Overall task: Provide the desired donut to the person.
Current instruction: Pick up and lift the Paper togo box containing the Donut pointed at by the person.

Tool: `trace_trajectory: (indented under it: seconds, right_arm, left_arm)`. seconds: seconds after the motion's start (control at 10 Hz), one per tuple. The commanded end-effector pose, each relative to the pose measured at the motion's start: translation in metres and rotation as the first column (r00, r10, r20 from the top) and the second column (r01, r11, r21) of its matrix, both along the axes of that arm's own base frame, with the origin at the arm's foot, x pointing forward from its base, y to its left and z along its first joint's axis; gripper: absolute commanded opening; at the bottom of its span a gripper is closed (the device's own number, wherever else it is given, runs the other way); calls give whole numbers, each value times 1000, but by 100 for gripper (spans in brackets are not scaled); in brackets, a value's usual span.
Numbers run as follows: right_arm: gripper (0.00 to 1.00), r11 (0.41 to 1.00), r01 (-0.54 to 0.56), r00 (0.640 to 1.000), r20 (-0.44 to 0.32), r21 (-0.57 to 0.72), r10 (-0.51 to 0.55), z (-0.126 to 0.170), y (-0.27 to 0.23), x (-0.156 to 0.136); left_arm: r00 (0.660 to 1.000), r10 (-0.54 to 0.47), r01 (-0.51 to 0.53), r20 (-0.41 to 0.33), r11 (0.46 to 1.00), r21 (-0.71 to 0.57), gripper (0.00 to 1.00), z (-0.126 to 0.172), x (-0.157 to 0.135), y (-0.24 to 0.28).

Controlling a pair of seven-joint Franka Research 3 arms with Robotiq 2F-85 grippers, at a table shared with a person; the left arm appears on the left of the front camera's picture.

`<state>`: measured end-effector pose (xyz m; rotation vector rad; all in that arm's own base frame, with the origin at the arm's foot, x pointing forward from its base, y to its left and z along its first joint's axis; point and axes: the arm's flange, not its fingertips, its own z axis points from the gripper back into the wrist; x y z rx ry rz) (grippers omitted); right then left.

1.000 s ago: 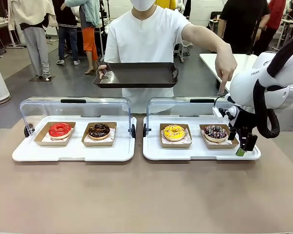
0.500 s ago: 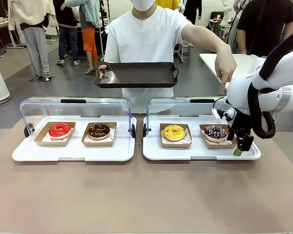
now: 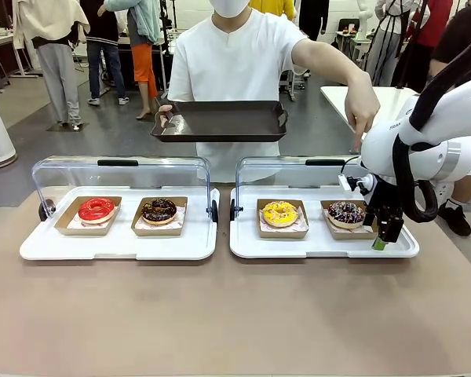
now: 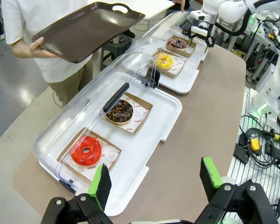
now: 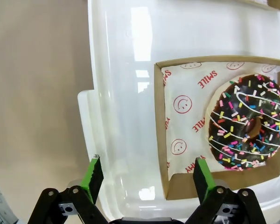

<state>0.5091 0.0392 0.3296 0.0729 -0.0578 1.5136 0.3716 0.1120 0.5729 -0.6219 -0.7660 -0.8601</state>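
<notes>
Donuts filled the front view, four of them, each in its own shallow cardboard box. On the left white plastic tray [image 3: 31, 247] we saw a red glazed donut [image 3: 96, 209] and a dark chocolate donut [image 3: 158, 210]. On the right white plastic tray [image 3: 247, 245] lay a yellow glazed donut [image 3: 280, 213] and a sprinkled chocolate donut [image 3: 346, 212]. Both trays sat side by side on the tan desk [image 3: 235, 314], with their clear domed lids swung up at the far edge. Across the desk the person in a white short-sleeved shirt [image 3: 235, 63] held a dark brown rectangular serving tray [image 3: 220, 120] level in one hand. The person's other hand [image 3: 363, 106] pointed a finger downward above the far right end of the right tray. The right end effector [image 3: 383, 238] hung low at that tray's near right corner, just beside the sprinkled donut's box.

From the left wrist we saw the left end effector [image 4: 155, 179] spread wide and empty, off to the side of the left tray, apart from the red donut.

From the right wrist we saw the right end effector's jaws wide apart with nothing between them. One green pad stood over the tray's rim and the other over the near wall of the cardboard box [image 5: 161, 140]. The sprinkled donut lay inside that box on smile-printed paper, off to one side of the fingers and untouched.
</notes>
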Motion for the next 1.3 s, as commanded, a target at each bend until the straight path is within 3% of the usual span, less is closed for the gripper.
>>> trace_trajectory:
  seconds: [0.0, 0.1, 0.2, 0.3, 0.5, 0.6, 0.8, 1.2]
  right_arm:
    - [100, 999, 31, 999, 12, 8, -32, -3, 0, 7]
    - [42, 1000, 11, 1000, 17, 11, -12, -4, -1, 6]
    - [41, 1000, 8, 1000, 16, 11, -8, -4, -1, 7]
    - [0, 1000, 9, 1000, 17, 12, -9, -4, -1, 7]
    - [0, 1000, 16, 1000, 16, 15, -16, -5, -3, 8]
    - [14, 1000, 16, 1000, 18, 16, -17, -5, -3, 7]
    - [0, 1000, 16, 1000, 18, 17, -16, -6, -3, 8]
    - [0, 1000, 9, 1000, 21, 11, -9, -6, -3, 7]
  left_arm:
    - [1000, 1, -1, 3, 1000, -1, 100, 1, 1, -1]
    - [1000, 1, -1, 3, 1000, -1, 100, 1, 1, -1]
    - [1000, 1, -1, 3, 1000, -1, 100, 1, 1, -1]
    - [1000, 1, -1, 3, 1000, -1, 100, 1, 1, -1]
    - [1000, 1, -1, 3, 1000, -1, 100, 1, 1, -1]
    - [1000, 1, -1, 3, 1000, -1, 100, 1, 1, -1]
    - [1000, 1, -1, 3, 1000, -1, 100, 1, 1, -1]
    - [1000, 1, -1, 3, 1000, -1, 100, 1, 1, -1]
